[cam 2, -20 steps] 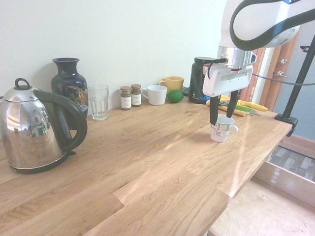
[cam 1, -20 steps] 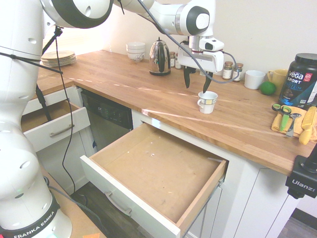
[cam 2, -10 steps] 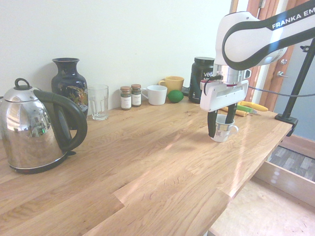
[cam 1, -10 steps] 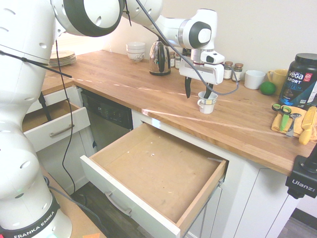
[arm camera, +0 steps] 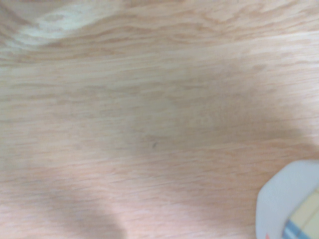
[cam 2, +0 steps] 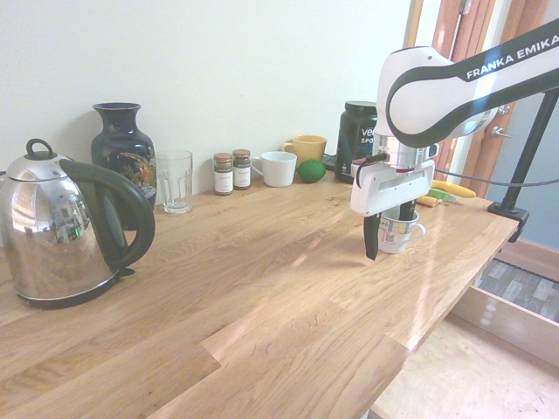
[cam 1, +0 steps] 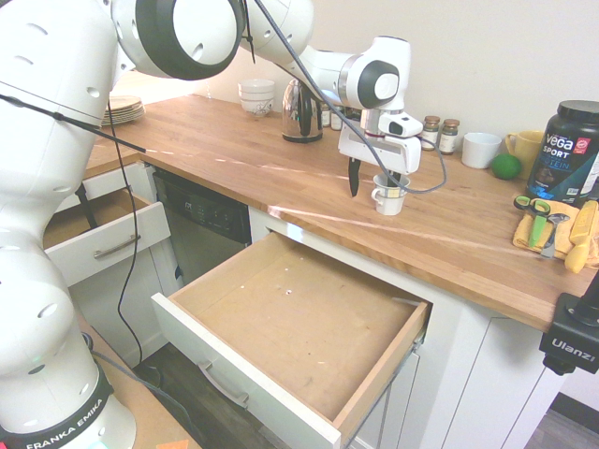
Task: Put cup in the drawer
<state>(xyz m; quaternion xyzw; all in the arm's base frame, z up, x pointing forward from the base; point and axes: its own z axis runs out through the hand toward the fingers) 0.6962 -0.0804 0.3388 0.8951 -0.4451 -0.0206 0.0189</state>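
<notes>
The cup [cam 1: 387,198] [cam 2: 400,234], small and white with a patterned band, stands upright on the wooden counter [cam 1: 234,150] behind the drawer. My gripper [cam 1: 372,187] [cam 2: 389,237] is open and straddles the cup's wall. One finger hangs outside the cup on the kettle side; the other dips into its mouth. The cup's handle points toward the counter's front edge. The drawer [cam 1: 299,318] is pulled wide open below the counter edge, its bare wood floor showing. In the wrist view a white corner of the cup [arm camera: 275,199] shows against the counter.
A kettle [cam 1: 301,108] [cam 2: 61,227], a vase [cam 2: 122,148], a glass [cam 2: 175,181] and spice jars [cam 2: 231,172] line the wall. A white mug [cam 1: 481,150], a lime [cam 1: 506,166] and a black tub [cam 1: 571,150] stand beyond. A smaller drawer [cam 1: 103,238] is open too.
My gripper has come down from above the cup to rim level and below, staying open. The cup has not moved.
</notes>
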